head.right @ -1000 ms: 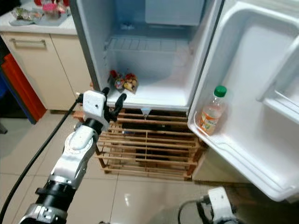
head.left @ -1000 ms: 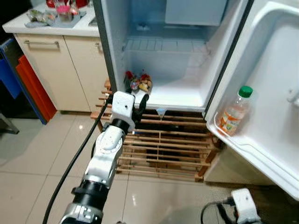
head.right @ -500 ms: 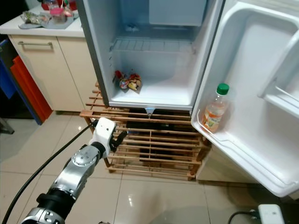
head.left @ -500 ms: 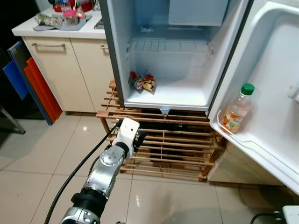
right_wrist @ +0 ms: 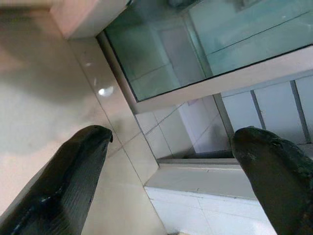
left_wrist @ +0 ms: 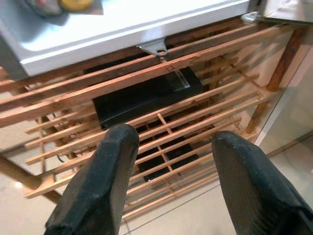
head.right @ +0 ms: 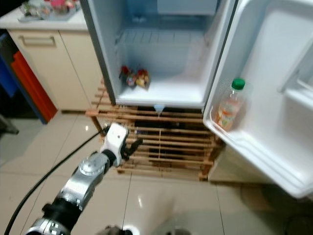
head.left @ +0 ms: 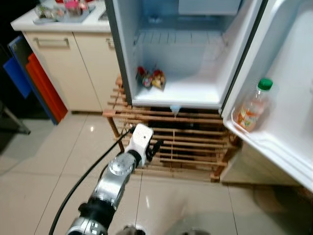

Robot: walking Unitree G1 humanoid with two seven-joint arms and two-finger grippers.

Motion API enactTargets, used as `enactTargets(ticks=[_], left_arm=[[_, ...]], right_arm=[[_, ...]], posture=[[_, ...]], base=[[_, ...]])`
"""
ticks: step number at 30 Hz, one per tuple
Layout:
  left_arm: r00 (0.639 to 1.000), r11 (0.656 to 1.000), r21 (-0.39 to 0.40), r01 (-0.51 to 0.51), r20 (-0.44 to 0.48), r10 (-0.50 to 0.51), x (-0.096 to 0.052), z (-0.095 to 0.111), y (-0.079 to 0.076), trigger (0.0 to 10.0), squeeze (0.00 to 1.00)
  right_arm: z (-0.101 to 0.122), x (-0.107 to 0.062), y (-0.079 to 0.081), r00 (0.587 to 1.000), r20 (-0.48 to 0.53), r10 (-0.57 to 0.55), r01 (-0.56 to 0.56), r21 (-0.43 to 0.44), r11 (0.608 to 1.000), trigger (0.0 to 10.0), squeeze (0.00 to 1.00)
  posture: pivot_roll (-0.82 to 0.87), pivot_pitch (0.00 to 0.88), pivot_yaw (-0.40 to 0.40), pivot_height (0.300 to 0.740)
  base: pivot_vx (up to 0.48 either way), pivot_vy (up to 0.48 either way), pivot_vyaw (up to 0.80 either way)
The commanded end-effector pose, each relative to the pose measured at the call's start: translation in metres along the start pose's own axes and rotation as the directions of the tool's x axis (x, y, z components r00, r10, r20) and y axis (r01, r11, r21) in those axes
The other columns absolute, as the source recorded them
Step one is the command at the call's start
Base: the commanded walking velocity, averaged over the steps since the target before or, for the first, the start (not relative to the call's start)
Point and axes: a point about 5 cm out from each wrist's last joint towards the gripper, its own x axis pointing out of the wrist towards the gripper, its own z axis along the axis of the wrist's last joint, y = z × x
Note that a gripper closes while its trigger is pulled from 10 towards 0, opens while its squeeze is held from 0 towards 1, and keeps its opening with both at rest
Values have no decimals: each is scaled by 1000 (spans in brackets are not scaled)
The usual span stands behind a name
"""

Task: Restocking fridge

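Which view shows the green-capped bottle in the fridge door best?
The right eye view: the bottle stands whole in the door shelf, away from the frame edge. The left eye view shows it too, blurrier and nearer the edge.

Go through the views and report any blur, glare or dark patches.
Eye views: slight motion blur, softest at the green-capped juice bottle in the door shelf; pale glare on the glossy floor tiles; far left edge dark. Left wrist view: open left gripper fingers close and soft, wooden slatted rack sharper. Right wrist view: right gripper fingers blurred, small glare spot on tile.
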Motion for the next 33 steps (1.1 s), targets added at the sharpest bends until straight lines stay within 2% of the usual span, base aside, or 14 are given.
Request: enactTargets(ticks=[1,5,9,12,19,20,21,24,25,27,29,30,31,33], left_arm=[[1000,1000,7,5,5,-5,-1,0,1,10000,0],[1000,1000,11,8,-3,-8,-2,-2,1,10000,0],[1000,999,38,13,-2,-13,-1,-2,0,10000,0],[1000,999,51,14,-1,-14,0,-1,1,10000,0],[1000,998,55,7,-1,-7,0,-1,2,10000,0],[1000,998,58,8,-4,-8,0,-2,2,10000,0],[1000,998,60,8,-4,-8,0,-2,2,10000,0],[1000,998,62,9,-6,-8,0,-2,2,10000,0],[1000,998,63,9,-7,-8,0,-3,3,10000,0],[999,996,85,18,-42,-14,-1,-9,2,10000,0],[989,990,130,49,-148,-29,-4,-24,1,10000,0],[989,990,130,49,-148,-29,-4,-24,1,10000,0],[976,990,115,77,-210,-51,-7,-35,-1,10000,0],[961,986,69,153,-242,-132,-11,-43,-10,10000,0]], right_arm=[[3,2,-11,999,-8,-39,39,28,999,10000,0],[17,4,-19,997,26,-77,74,86,994,10000,0],[63,2,-16,979,192,-75,29,234,972,10000,0],[80,-1,-10,965,255,-62,-4,253,967,10000,0],[122,-14,14,916,401,1,-134,304,943,10000,0],[139,-23,30,877,477,65,-230,297,927,10000,0],[146,-28,36,856,509,92,-270,288,919,10000,0],[154,-35,48,820,551,153,-351,273,896,10000,0],[157,-40,58,790,578,203,-409,251,877,10000,0],[158,-66,99,644,623,444,-633,108,767,10000,0],[143,-94,134,438,584,684,-809,-77,583,10000,0],[143,-94,134,438,584,684,-809,-77,583,10000,0],[126,-110,146,322,502,803,-868,-182,462,10000,0],[87,-130,160,134,301,944,-916,-325,233,10000,0]], posture=[[-165,0,27,740],[-164,0,30,740],[-166,0,36,740],[-166,0,36,740],[-160,0,35,740],[-160,0,35,740],[-160,0,33,740],[-160,0,33,740],[-159,0,29,740],[-159,0,27,740],[-161,0,26,740],[-161,0,26,740],[-163,0,26,740],[-172,0,27,740]], base=[[0,0,0],[0,0,0],[0,0,0],[0,0,0],[0,0,0],[0,0,0],[0,0,0],[0,0,0],[0,0,0],[0,0,0],[0,0,0],[0,0,0],[0,0,0],[0,0,0]])
